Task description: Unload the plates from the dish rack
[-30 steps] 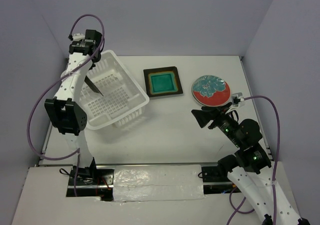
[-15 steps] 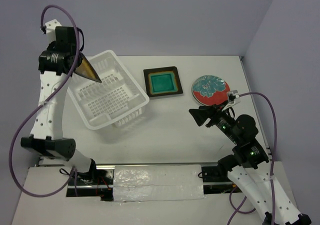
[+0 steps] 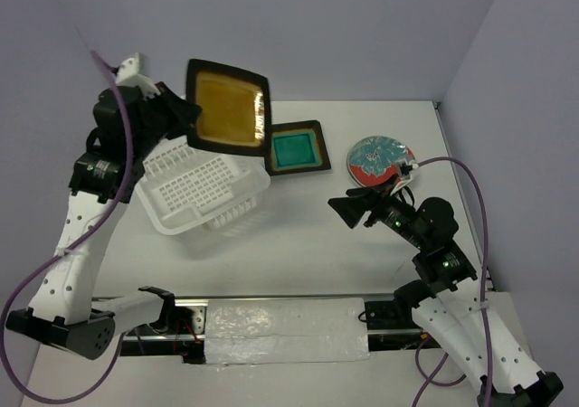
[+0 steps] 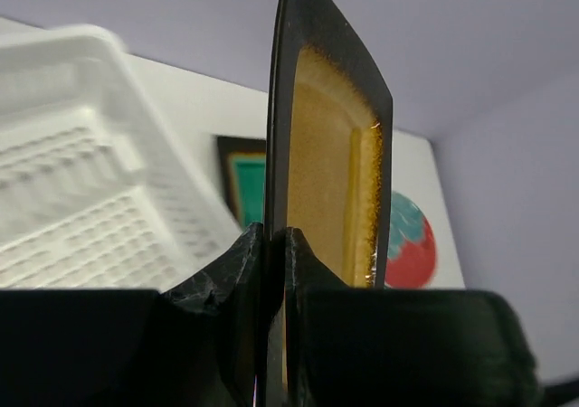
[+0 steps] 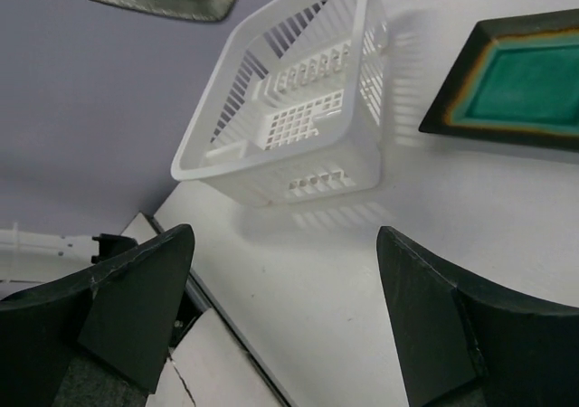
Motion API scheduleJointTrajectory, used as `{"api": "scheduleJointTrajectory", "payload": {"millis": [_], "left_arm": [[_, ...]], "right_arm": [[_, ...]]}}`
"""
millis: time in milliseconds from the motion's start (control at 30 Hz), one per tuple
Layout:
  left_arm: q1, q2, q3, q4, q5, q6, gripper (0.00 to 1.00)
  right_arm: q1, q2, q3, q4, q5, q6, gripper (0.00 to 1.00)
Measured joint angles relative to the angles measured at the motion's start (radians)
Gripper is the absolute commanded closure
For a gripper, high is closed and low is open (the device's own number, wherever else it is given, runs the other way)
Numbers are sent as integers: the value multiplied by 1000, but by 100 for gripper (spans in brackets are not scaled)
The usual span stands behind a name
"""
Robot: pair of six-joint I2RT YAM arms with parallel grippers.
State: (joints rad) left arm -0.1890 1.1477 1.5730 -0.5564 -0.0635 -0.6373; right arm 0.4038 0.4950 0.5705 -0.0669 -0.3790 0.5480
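My left gripper [image 3: 185,122] is shut on the rim of the amber-centred square plate [image 3: 226,107], holding it in the air above the back right of the white dish rack [image 3: 201,185]. In the left wrist view that plate [image 4: 327,172] stands edge-on, pinched at my left gripper [image 4: 276,244]. The teal-centred square plate [image 3: 295,148] lies flat on the table beside the rack. To its right the round red floral plate [image 3: 382,161] also lies flat. My right gripper [image 3: 348,210] hangs open over the table in front of the red plate, holding nothing.
The rack [image 5: 289,108] shows no plates inside in the right wrist view. Purple cables loop from both arms. A taped strip [image 3: 280,330] runs along the table's near edge between the arm bases. Grey walls close in the table on three sides.
My left arm lifted the amber plate out of the rack and swung it up and right, its face now turned to the camera. My right gripper opened wider and drifted slightly left.
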Motion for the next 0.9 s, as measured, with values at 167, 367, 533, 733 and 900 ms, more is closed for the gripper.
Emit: {"api": "scheduleJointTrajectory", "payload": {"millis": [167,367,533,733,900], "left_arm": [[-158,2,-159,161,147,-27,100],[-280,-33,-303,230,200,-43,100],[-313,-105,-368,274,197,-45,100],[-345,-190,-445,353,173,-49,100],[-365,-199,-482,397,171,-57,100]], "right_arm": [[0,52,21,86,-55,24,5],[0,100,12,262,-100,95,5],[2,132,-23,356,-95,140,6],[2,171,-57,431,-64,186,8],[3,196,-72,471,-47,212,10]]}}
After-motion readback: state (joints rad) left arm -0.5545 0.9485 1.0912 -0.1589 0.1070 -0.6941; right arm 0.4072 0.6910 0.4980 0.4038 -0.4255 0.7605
